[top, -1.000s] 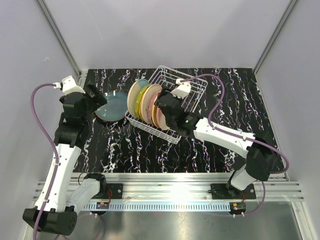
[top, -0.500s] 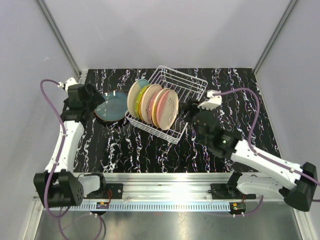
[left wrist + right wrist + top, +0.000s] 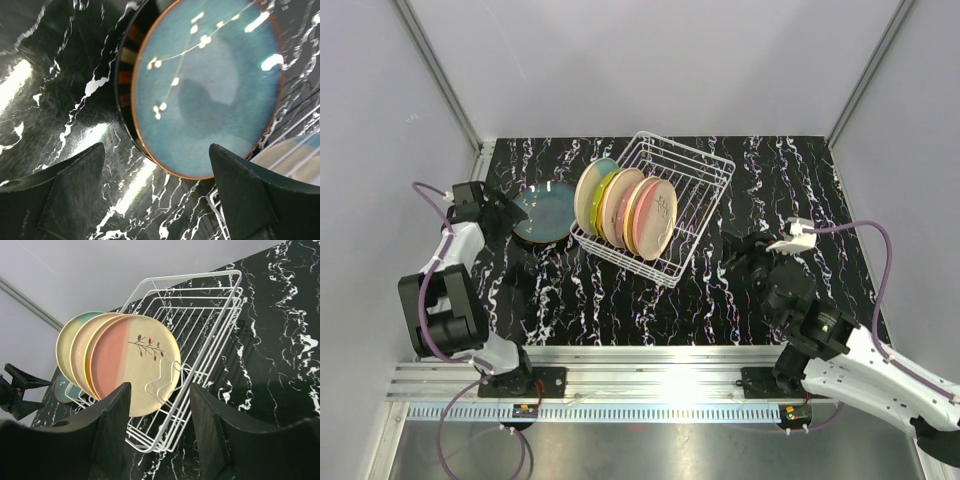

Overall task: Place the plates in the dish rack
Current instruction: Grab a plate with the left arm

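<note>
Several plates (image 3: pixel 625 210) stand upright in the left half of the white wire dish rack (image 3: pixel 695 180). The frontmost is peach with a dark sprig (image 3: pixel 135 360). A teal plate (image 3: pixel 207 90) lies flat on top of a dark stack (image 3: pixel 125 100) on the table, left of the rack. My left gripper (image 3: pixel 503 214) hovers at that stack's left edge, open and empty, its fingers (image 3: pixel 75 180) straddling the teal rim. My right gripper (image 3: pixel 735 250) stands open and empty to the right of the rack (image 3: pixel 210 315), facing the peach plate.
The table is black marble with white veins (image 3: pixel 620 300). Grey walls close in the back and both sides. An aluminium rail (image 3: pixel 650 380) runs along the near edge. The right half of the rack holds only bare tines.
My right arm has pulled back from the rack to the right and nearer; the peach plate stays upright in the rack. My left arm has swung down to the teal plate's left edge.
</note>
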Robot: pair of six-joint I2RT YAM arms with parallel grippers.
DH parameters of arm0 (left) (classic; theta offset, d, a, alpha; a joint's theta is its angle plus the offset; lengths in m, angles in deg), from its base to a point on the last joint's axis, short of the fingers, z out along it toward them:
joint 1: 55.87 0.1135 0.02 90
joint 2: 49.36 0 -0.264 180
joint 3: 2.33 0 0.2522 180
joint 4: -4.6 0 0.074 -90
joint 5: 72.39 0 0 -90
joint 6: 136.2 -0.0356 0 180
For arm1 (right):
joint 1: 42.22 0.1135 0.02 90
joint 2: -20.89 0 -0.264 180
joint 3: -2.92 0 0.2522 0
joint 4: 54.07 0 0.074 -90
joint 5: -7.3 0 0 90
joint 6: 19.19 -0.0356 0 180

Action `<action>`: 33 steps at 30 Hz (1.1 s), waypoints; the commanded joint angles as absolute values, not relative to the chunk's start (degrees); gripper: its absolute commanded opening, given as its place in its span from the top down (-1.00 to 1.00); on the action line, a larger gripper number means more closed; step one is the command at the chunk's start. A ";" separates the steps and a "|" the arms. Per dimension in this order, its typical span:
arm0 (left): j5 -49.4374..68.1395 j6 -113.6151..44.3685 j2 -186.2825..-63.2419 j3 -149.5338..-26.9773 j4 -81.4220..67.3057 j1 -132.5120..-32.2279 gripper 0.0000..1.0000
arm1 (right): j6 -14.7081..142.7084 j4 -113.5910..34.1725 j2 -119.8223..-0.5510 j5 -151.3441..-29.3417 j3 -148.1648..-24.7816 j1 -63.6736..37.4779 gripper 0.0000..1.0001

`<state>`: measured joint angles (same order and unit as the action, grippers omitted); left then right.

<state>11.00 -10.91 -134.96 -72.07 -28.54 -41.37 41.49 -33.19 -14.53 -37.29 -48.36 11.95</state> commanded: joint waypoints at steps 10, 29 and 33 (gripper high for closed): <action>3.29 -12.10 -141.81 -73.04 -22.44 -40.31 -0.48 | 42.69 -26.95 -2.67 -32.61 -44.24 11.56 -0.13; 1.17 -11.57 -142.96 -74.62 -26.02 -39.43 -0.27 | 43.30 -26.07 -0.20 -30.85 -43.62 11.56 -0.11; 2.23 -11.84 -141.29 -74.36 -25.07 -39.43 -0.26 | 43.31 -27.47 -1.07 -30.76 -43.10 11.57 -0.11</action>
<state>2.24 -11.44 -144.51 -72.31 -25.83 -39.75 42.54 -25.45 -0.06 -32.53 -43.66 11.88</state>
